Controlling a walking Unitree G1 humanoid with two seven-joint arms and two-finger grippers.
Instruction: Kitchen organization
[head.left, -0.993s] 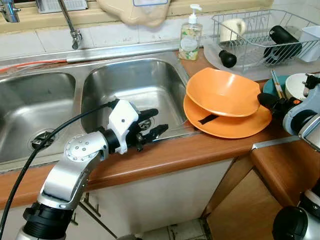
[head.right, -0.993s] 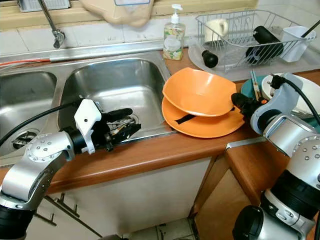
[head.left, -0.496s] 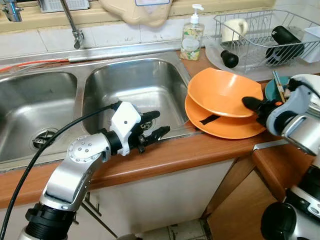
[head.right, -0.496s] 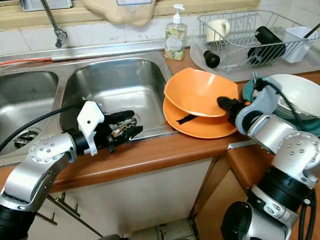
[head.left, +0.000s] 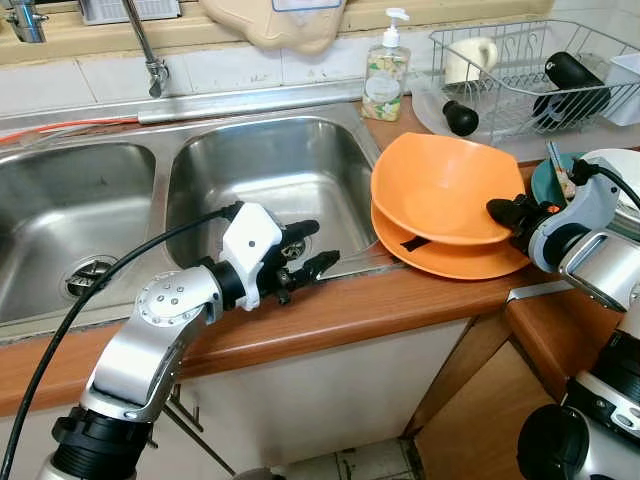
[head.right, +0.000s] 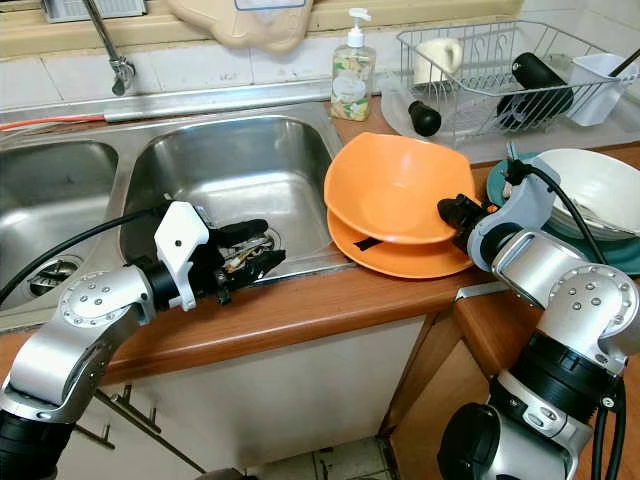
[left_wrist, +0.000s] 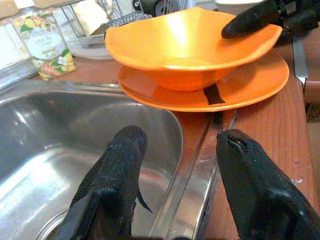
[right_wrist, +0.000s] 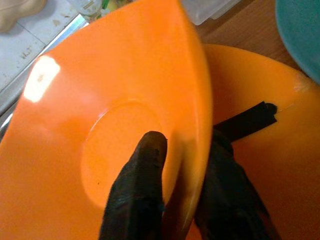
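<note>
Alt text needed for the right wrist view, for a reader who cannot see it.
The right gripper pinches the rim of an orange bowl, one black finger inside and one outside. Under the bowl lies an orange plate with a black strip on it, on a wooden counter.

You see a glossy, smooth orange bowl (head.right: 395, 190) that looks like plastic, stacked on an orange plate (head.right: 405, 255) of the same shiny finish, with a matt black strip across it. Left of the bowl, the sink (head.left: 270, 180) is brushed stainless steel, dully reflective with faint scratches. The counter (head.left: 330, 315) in front of the sink looks like warm varnished wood with visible grain. Behind the bowl, the dish rack (head.left: 520, 75) is thin bright metal wire. Your right gripper (right_wrist: 175, 165) pinches the bowl's rim with matt, finely textured black fingers (right_wrist: 140, 195), while the left gripper (left_wrist: 182, 165) has the same rubbery finish.
</note>
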